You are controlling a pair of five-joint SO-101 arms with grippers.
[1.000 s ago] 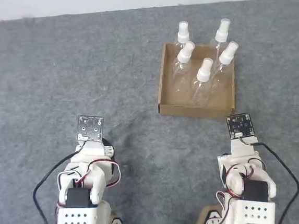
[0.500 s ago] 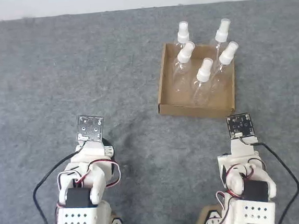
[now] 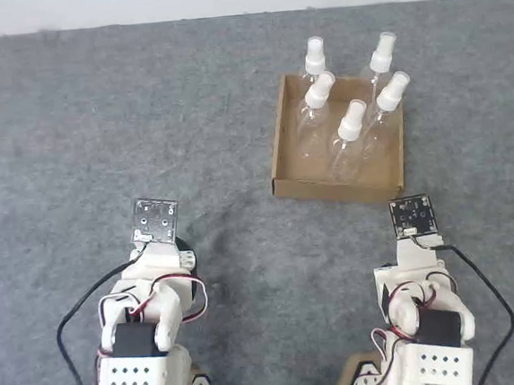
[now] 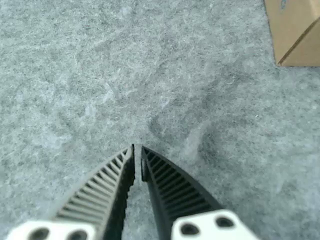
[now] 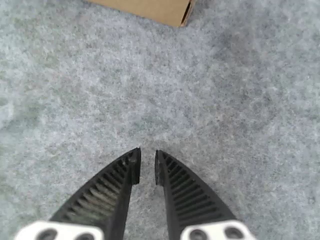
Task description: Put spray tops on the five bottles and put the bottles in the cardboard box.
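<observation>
Overhead view of a grey felt-covered table [image 3: 98, 125] with two white robot arms side by side at the near edge.

A shallow open cardboard box [image 3: 275, 146] sits on the robot's right half of the table, just ahead of the right arm [image 3: 425, 317]. Five clear plastic bottles stand upright inside it, each with a white spray top on. Two are at the far wall: the far-left bottle [image 3: 315, 61] and the far-right bottle [image 3: 381, 55]. Three stand nearer: the middle-left bottle [image 3: 310, 120], the front bottle [image 3: 345, 153] and the middle-right bottle [image 3: 379, 128]. The bottles are packed close together. No wording can be made out on the bottles. From the left wrist, a small dark mark at one corner of the box's outer wall is too small to read.

The left arm [image 3: 151, 319] is well apart from the box, over bare felt. Seen from its wrist, the left gripper [image 4: 137, 148] points down at the felt with its ribbed black fingers [image 4: 107, 182] pressed almost tip to tip, holding nothing. A corner of the box [image 4: 295, 30] shows off to one side.

The right gripper [image 5: 147, 152] also points at bare felt and is empty. Its fingers [image 5: 182, 192] are drawn in, with a narrow slit between the tips. The box's near wall [image 5: 145, 7] lies a little beyond them, not touching.
</observation>
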